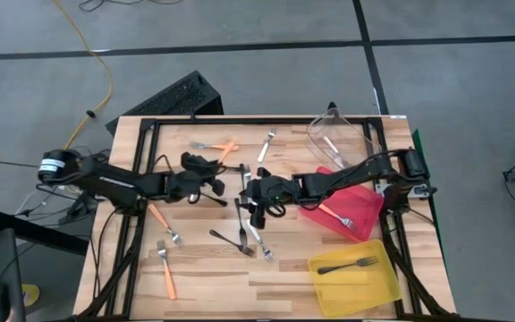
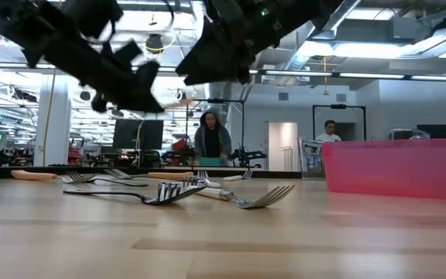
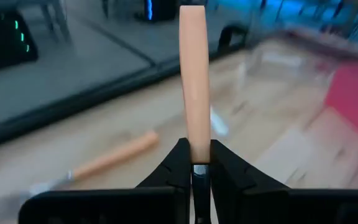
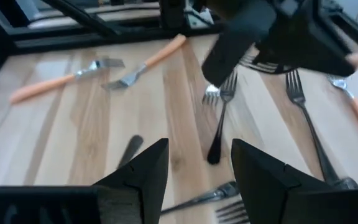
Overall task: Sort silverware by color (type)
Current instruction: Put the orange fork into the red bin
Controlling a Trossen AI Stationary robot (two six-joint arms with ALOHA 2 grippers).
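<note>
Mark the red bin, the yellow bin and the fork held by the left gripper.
red bin (image 1: 365, 204), high view, right-hand wall.
yellow bin (image 1: 351, 284), high view, bare floor.
orange-handled fork (image 3: 193, 87), left wrist view, mid-handle, above the closed left gripper (image 3: 196, 171).

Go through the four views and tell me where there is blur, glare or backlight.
High view: evenly lit and sharp. Low view: bright ceiling lights behind turn both arms into dark silhouettes; the forks stay clear. Left wrist view: the background is smeared with motion blur, while the orange handle in the left gripper stays fairly crisp. Right wrist view: the right gripper is soft, and the other arm ahead is blurred.
</note>
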